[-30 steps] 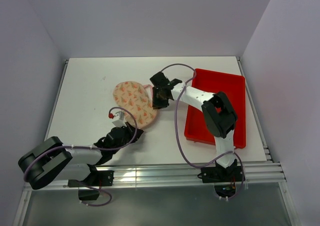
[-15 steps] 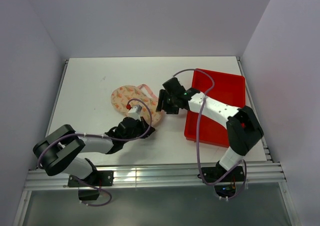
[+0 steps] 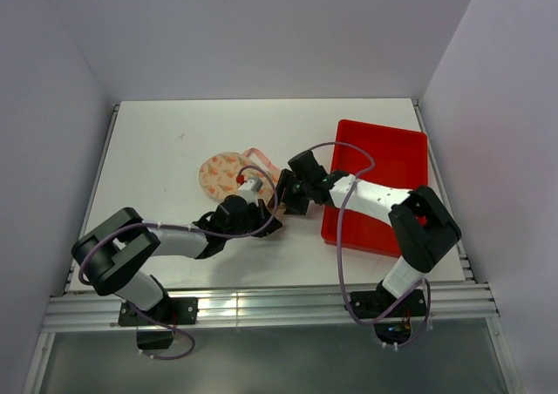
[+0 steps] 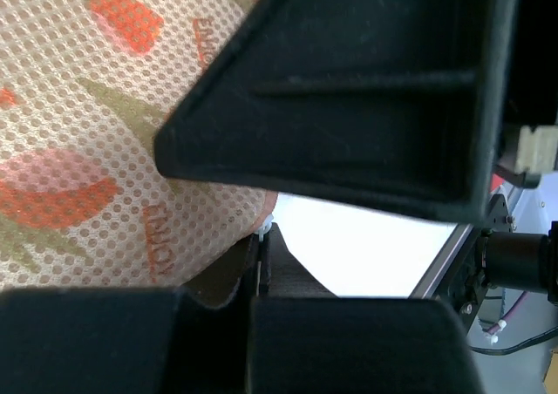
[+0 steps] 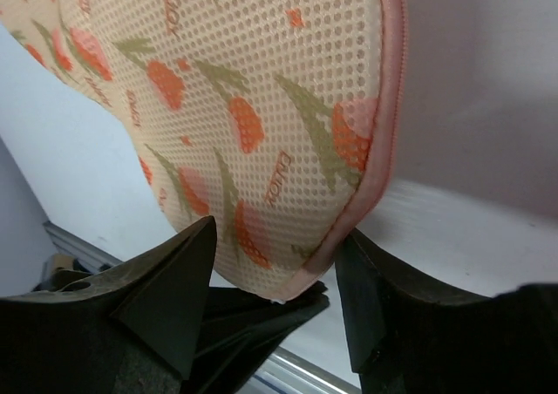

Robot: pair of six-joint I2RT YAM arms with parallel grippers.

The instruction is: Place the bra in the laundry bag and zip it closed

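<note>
— At the centre of the white table [image 3: 157, 141], what do you list?
— Item one: peanut-shaped laundry bag of cream-pink mesh with orange-red print [image 3: 222, 169], lying left of the red plastic tray [image 3: 392, 150]. Its long axis runs far-left to near-right. I see the far lobe only, because the near lobe lies under both grippers.
— Jaws?
— Right gripper [image 3: 288, 202]: fingers apart, straddling the bag's pink zipper edge [image 5: 391, 106]. Left gripper [image 3: 266, 222]: fingers shut at the bag fabric, but I cannot tell whether it is pinched.
— Small pale peach-beige fabric bra?
— Not visible in any view. I guess it is inside.
— Nearer arm?
— Both meet at the near-right end. I judge the right better lined up on the zipper.
</note>
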